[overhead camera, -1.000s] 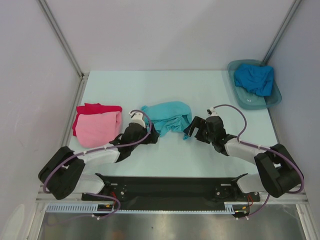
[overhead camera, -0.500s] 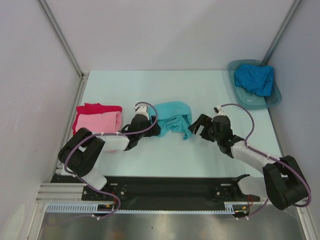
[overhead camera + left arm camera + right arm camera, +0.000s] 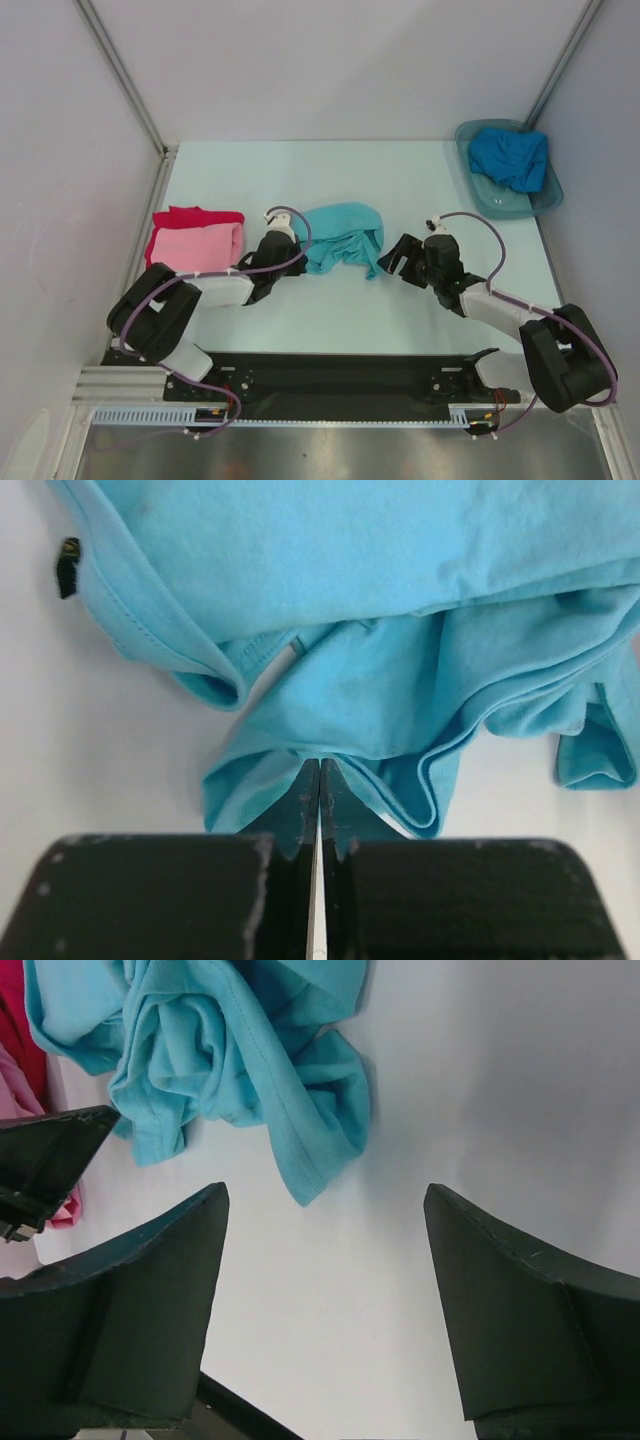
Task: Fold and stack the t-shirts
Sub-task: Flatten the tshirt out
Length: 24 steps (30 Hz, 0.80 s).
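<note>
Since a second ago my left gripper [image 3: 318,770] has closed, just above the near hem of the turquoise shirt [image 3: 400,610], while my right gripper [image 3: 322,1198], jaws apart, faces its loose corner just ahead, probably to spread it flat.

centre: turquoise t-shirt [image 3: 340,232] | left: pink t-shirt [image 3: 195,257] atop red t-shirt [image 3: 195,215] | far-right: blue t-shirt [image 3: 510,158] in grey plastic tub [image 3: 497,204]

Grey tub [image 3: 505,204] at table [image 3: 400,180] far-right corner.
</note>
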{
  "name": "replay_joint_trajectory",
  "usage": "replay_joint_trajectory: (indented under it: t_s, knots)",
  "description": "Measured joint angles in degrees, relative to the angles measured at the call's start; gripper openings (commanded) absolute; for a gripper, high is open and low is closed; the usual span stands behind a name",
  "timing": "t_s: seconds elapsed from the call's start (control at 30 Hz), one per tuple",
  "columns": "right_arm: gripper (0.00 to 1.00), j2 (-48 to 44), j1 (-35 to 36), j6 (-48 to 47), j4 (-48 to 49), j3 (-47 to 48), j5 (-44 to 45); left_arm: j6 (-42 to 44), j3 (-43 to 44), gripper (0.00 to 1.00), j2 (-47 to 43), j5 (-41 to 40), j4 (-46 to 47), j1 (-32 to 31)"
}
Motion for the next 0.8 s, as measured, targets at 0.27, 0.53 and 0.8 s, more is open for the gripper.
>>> replay_joint_trajectory:
  t_s: [0.27, 0.53, 0.8]
  knots:
    - [0.75, 2.19, 0.55, 0.92, 2.43, -0.42, -0.13, 0.42, -1.09, 0.00, -7.93, -2.82, -3.56, 0.00]
    - [0.75, 5.25, 3.06, 2.10, 4.61, -0.37, -0.11, 0.68, -4.22, 0.43, -10.69, -3.45, -3.67, -0.07]
    - [0.75, 6.38, 4.26, 2.19, 4.59, 0.07, -0.07, 1.51, -2.58, 0.65, -7.26, -7.69, -6.16, 0.15]
